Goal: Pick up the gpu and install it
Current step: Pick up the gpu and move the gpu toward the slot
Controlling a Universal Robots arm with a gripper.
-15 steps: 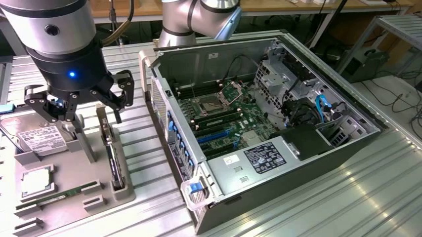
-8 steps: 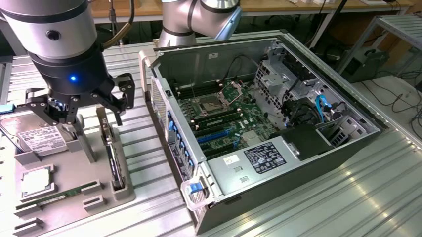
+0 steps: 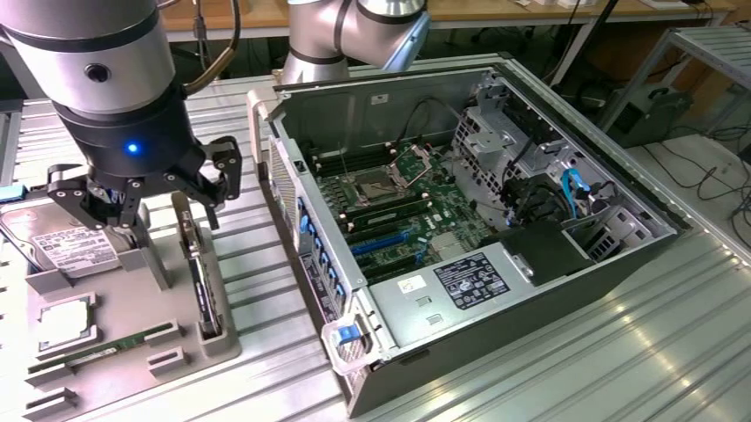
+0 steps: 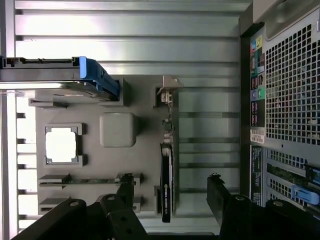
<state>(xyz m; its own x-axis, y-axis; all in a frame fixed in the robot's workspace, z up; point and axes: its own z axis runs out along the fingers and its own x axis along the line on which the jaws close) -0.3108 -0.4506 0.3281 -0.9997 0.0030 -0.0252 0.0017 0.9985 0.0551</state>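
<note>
A ribbed metal counter [image 3: 610, 352] carries an open PC case [image 3: 528, 316]. It lies on its side, so the motherboard [image 3: 405, 207] faces up and can be reached from above, and it sits well apart from the fingers. The arm [image 3: 100, 79] hangs over a grey tray [image 3: 129, 299], a fixture whose slots and pockets give each part a fixed place. A hard drive [image 3: 65, 242] rests in its own holder just beside the fingers. The gpu [image 4: 166, 170] stands on its long edge in one slot, directly below the fingers [image 4: 218, 195]. In the wrist view it sits in the gap between them, with its silver bracket [image 4: 167, 87] at the end farther from them. Upright like that, the card offers its two flat faces to a squeeze from either side. The fingers are spread wide, one on each side of the card, with clear space between each and the board. The gpu is not yet lifted from its slot. Farther from the fingers, a CPU [image 3: 65, 321] and a RAM stick [image 3: 105, 347] lie in their pockets.
</note>
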